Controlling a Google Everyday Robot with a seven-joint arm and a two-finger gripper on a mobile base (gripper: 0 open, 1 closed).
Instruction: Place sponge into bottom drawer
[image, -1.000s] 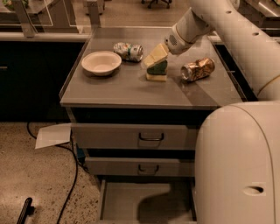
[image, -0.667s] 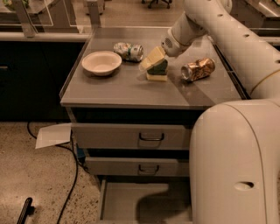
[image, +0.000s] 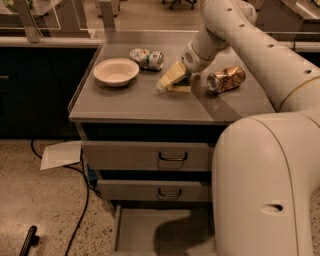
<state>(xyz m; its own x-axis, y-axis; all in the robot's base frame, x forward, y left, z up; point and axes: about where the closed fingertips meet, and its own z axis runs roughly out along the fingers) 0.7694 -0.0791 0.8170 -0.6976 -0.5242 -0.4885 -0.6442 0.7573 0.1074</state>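
Sponge (image: 179, 88) is seen flat on the grey countertop (image: 125, 107), near the middle. Its long axis runs roughly left to right, and its dark green face is partly hidden by the gripper (image: 176, 79), which is placed right over it. Whether the gripper is clamped on it cannot be told. A brown crushed can (image: 226, 79) lies just to the right. A pale crushed can (image: 147, 58) and a white bowl (image: 116, 71) are found to the left. Below, the bottom drawer (image: 145, 230) is pulled open and is partly covered by the robot's body (image: 265, 190).
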